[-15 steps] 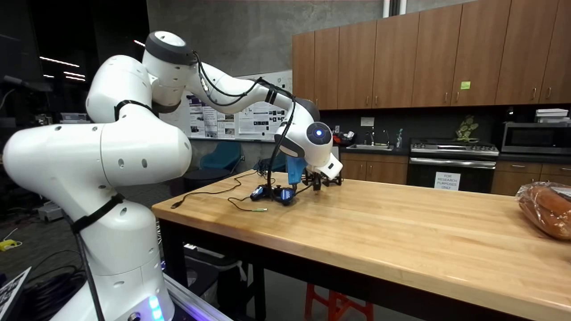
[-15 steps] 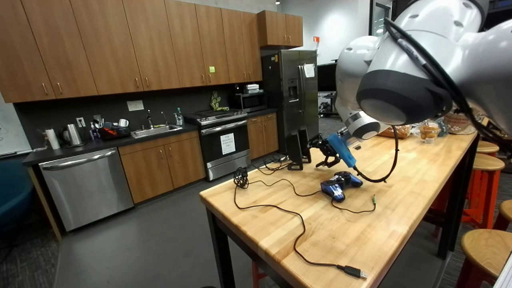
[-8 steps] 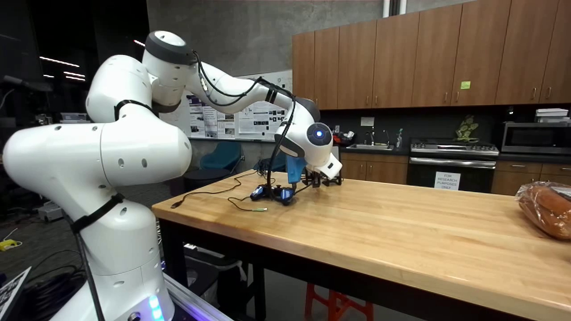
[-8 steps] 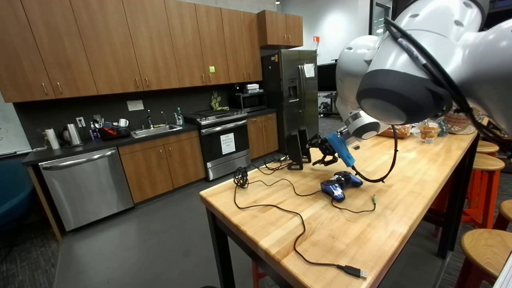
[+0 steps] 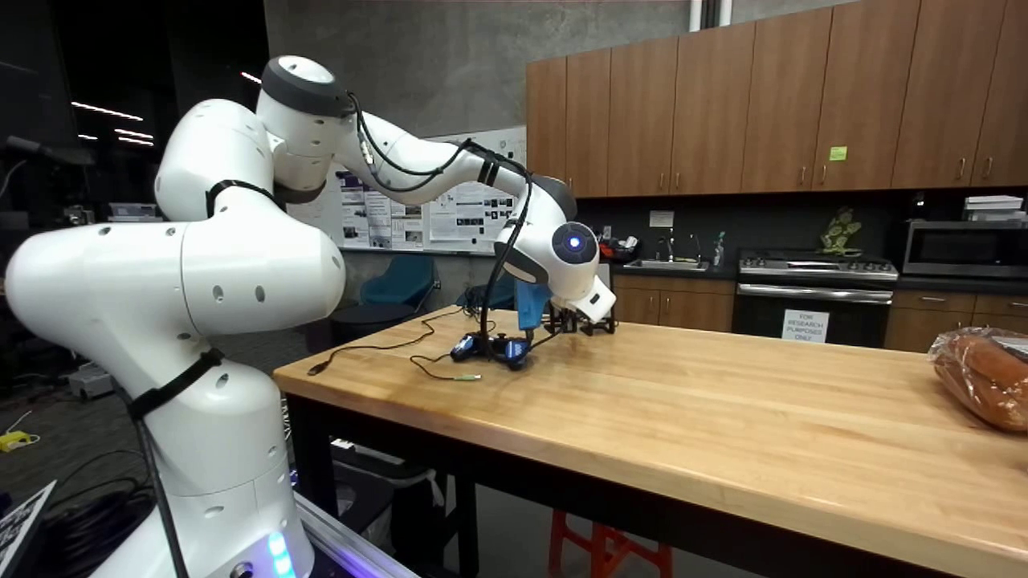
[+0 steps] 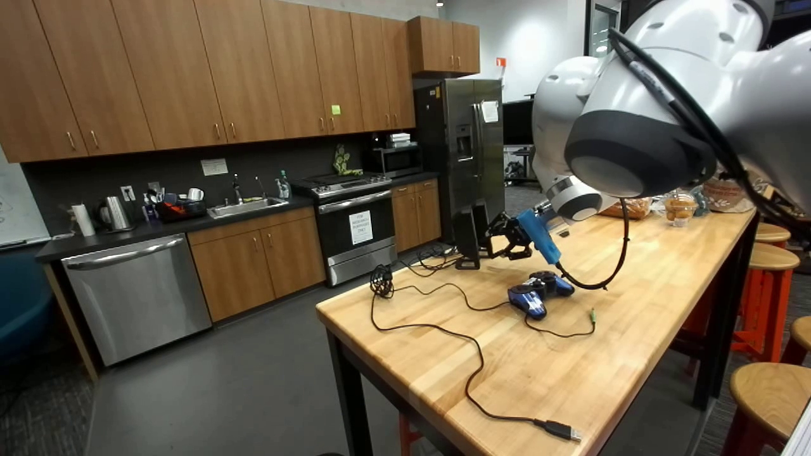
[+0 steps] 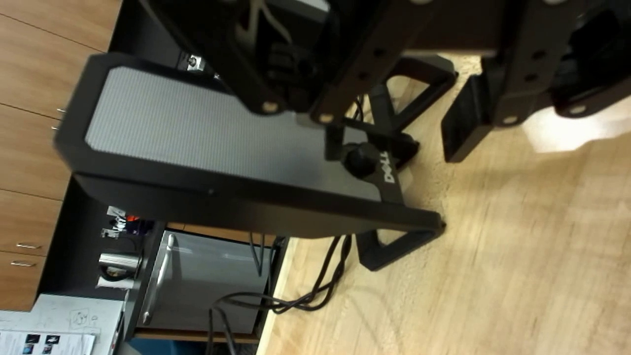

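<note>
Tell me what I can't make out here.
Wrist view: part of the Dell speaker, hidden by the hand; contact unclear.
In an exterior view: rear speaker, partly hidden by the front speaker.
In an exterior view: wrapped item, cut off by the right edge.
In an exterior view: poster, text too small.

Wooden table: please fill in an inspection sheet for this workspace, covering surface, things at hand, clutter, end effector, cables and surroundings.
Surface: wooden table, glossy.
Things at hand: DELL-marked speaker, upright on the table; second speaker beside it.
Clutter: blue game controller; farther off, a plastic-wrapped brown item.
End effector: jaws apart near the DELL-marked speaker's base; contact can't be told.
Cables: loose USB plug, green-tipped plug, cable bundle near the table's edge.
Surroundings: dishwasher, sink, stove, stools.
</note>
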Robot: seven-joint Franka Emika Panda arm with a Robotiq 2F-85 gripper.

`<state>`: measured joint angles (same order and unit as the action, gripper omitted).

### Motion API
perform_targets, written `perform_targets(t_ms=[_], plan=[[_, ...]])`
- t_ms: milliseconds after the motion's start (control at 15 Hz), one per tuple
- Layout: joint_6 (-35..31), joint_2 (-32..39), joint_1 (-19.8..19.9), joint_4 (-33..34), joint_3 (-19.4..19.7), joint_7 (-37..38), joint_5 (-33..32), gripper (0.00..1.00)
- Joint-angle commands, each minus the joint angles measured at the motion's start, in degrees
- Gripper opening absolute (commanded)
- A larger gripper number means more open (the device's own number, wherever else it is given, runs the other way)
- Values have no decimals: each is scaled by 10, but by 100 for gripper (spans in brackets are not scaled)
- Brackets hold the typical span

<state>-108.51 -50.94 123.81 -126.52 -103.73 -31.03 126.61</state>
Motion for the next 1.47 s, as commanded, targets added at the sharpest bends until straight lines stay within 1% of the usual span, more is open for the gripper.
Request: perform_targets(t_ms=[0,67,133,200,333,667,1200,1267,1333,1400], plan=[[13,-20,-8,-4,15,15,14,51],[14,-20,-8,-4,15,15,14,48],[13,-20,-8,-5,15,16,14,47],[13,-20,-8,-5,14,18,14,51],[13,-20,-8,-5,14,25,15,55],[12,-20,-8,-5,13,40,19,50],[12,-20,-9,-5,14,64,20,51],[12,-20,-9,-5,14,65,19,50],[13,-20,-9,-5,15,66,18,42],[13,-20,-9,-5,15,66,18,40]])
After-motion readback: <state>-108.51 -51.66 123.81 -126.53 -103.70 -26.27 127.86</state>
